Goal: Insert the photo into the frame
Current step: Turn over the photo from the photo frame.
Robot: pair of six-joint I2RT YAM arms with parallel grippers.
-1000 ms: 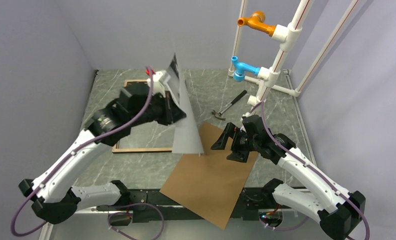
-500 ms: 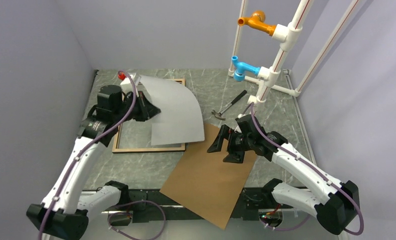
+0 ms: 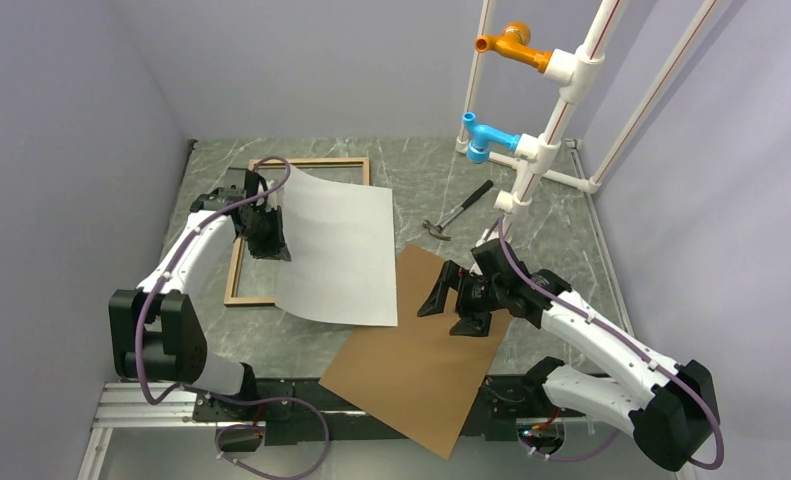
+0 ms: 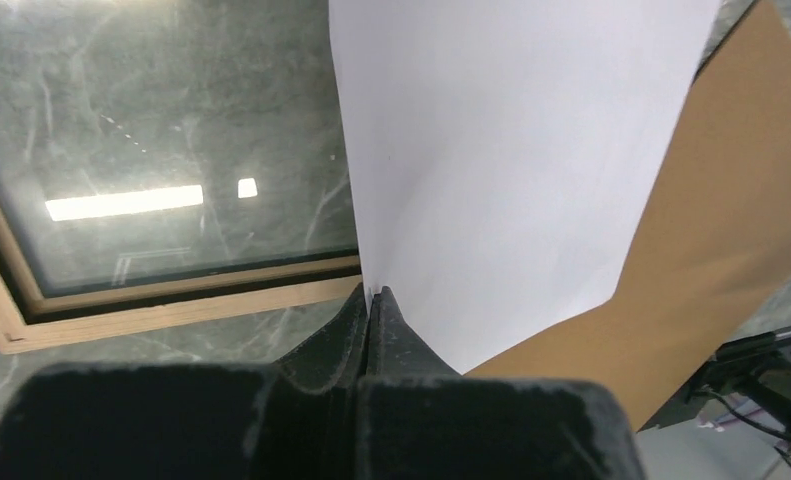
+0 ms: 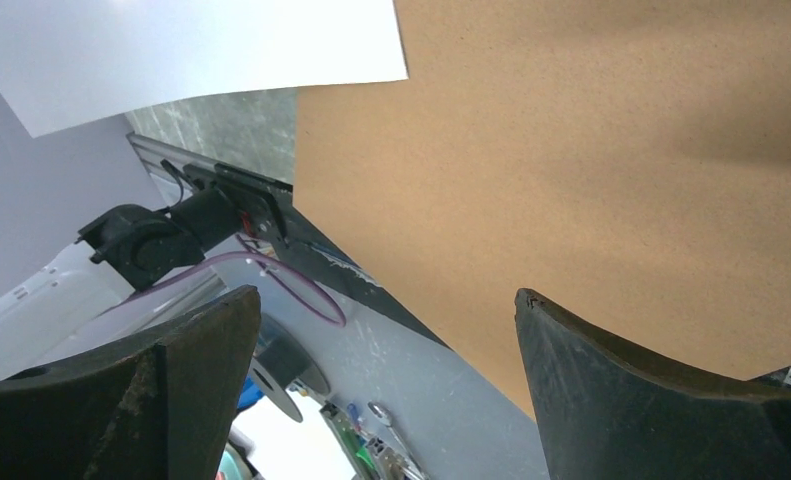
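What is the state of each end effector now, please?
Left end effector: closed on the photo.
Right end effector: open, holding nothing.

Left arm is stretching forward, left gripper (image 3: 276,243) pinching tight on the photo (image 3: 336,250) edge. Right arm is angling inward, right gripper (image 3: 450,311) hovering low, fingers spread wide.

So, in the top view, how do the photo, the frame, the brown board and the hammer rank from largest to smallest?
1. the brown board
2. the photo and the frame: about alike. The photo is lifted nearer the camera and hides part of the frame, so I do not rank them.
3. the hammer
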